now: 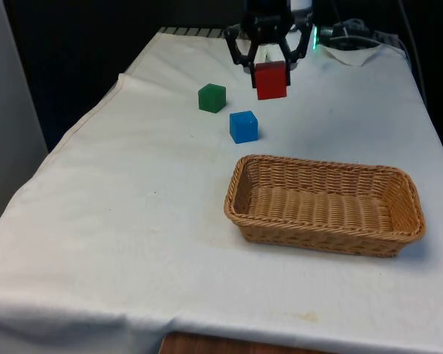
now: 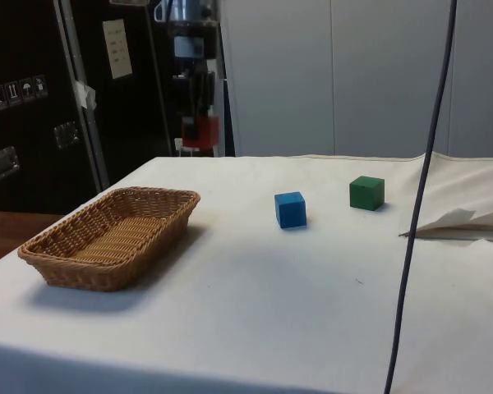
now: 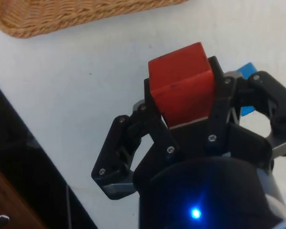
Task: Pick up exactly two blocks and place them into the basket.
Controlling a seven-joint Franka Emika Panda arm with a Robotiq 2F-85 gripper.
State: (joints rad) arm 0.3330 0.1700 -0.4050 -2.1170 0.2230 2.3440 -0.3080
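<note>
A red block (image 1: 271,80) hangs in the air above the far part of the table, with my gripper (image 1: 270,72) shut on it. The wrist view has the red block (image 3: 182,87) clamped between the black fingers (image 3: 220,90). In the side view the red block (image 2: 201,131) is held high above the table. A blue block (image 1: 244,127) rests on the cloth just below and to the front view's left of the gripper. A green block (image 1: 212,98) sits farther left. The wicker basket (image 1: 403,193) lies nearer the camera and holds nothing.
A crumpled white sheet (image 1: 351,50) lies at the far end of the table. In the side view a dark cable (image 2: 419,197) hangs down in front of the table, and a folded white sheet (image 2: 464,223) lies near the green block (image 2: 366,193).
</note>
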